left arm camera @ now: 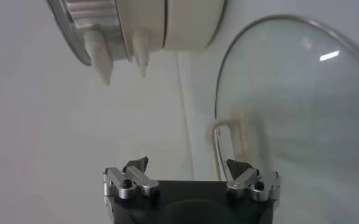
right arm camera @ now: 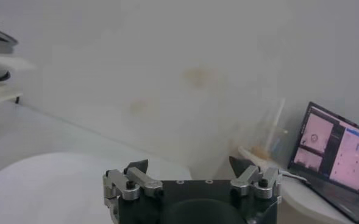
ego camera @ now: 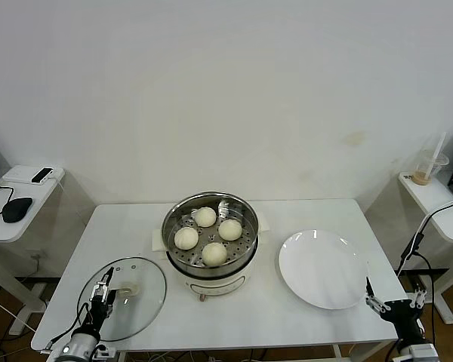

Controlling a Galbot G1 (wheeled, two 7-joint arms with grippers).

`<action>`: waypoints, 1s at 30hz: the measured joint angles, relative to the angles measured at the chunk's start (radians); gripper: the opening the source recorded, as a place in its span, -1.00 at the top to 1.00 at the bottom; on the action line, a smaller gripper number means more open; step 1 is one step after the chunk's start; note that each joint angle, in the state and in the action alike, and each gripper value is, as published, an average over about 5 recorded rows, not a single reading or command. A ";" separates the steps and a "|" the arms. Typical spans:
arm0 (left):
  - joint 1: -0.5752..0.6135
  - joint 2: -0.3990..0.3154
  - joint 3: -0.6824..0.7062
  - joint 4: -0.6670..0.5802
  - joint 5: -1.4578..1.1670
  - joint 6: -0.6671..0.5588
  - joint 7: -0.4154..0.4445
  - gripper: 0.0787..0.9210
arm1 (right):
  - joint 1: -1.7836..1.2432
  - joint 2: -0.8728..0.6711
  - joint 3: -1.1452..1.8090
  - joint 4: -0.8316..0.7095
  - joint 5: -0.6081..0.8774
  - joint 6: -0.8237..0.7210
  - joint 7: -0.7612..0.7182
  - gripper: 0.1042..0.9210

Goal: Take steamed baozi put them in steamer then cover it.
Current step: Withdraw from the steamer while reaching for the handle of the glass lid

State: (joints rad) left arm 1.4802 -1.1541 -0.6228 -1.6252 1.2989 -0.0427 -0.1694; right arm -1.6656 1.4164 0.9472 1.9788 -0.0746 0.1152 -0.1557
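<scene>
Four steamed baozi [ego camera: 208, 234] sit on the perforated tray inside the steamer [ego camera: 211, 243], set in a loose diamond and slightly apart from one another. The steamer stands uncovered on its white base at the middle of the white table [ego camera: 287, 313]. To its left, the cover [ego camera: 123, 296] lies flat on the tabletop near the front edge, its cream handle [left arm camera: 231, 143] facing up. The left gripper [ego camera: 105, 289] hangs low over the near part of the cover; in the left wrist view its fingers [left arm camera: 130, 176] stand wide apart with nothing between them, the handle just ahead of them. To the steamer's right lies a bare white plate [ego camera: 322, 268]. The right gripper [ego camera: 393, 303] waits beyond the plate at the table's front right corner, its fingers [right arm camera: 132, 178] likewise spread wide and holding nothing. Side desks flank the table: one on the left with a mouse [ego camera: 16, 209], one on the right with a plastic cup [ego camera: 430, 167] and a laptop [right arm camera: 336, 155].
</scene>
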 measured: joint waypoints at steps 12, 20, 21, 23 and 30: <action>-0.068 -0.004 0.016 0.068 -0.018 -0.003 -0.003 -0.61 | -0.005 0.009 0.002 0.003 -0.014 -0.005 -0.006 -0.76; -0.074 -0.008 0.016 0.091 -0.033 -0.010 -0.012 -0.02 | -0.005 0.012 -0.001 0.006 -0.017 -0.010 -0.011 -0.76; -0.075 -0.009 0.016 0.094 -0.035 -0.011 -0.015 0.07 | -0.006 0.012 -0.002 0.008 -0.016 -0.011 -0.012 -0.76; -0.077 -0.010 0.016 0.097 -0.038 -0.013 -0.019 0.21 | -0.008 0.013 -0.003 0.012 -0.014 -0.015 -0.013 -0.76; -0.087 -0.013 0.011 0.096 -0.053 -0.028 -0.041 0.68 | -0.012 0.013 -0.007 0.031 -0.010 -0.021 -0.016 -0.76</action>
State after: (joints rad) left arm 1.3933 -1.1675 -0.6117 -1.5290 1.2458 -0.0704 -0.2108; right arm -1.6774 1.4298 0.9397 2.0097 -0.0847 0.0946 -0.1714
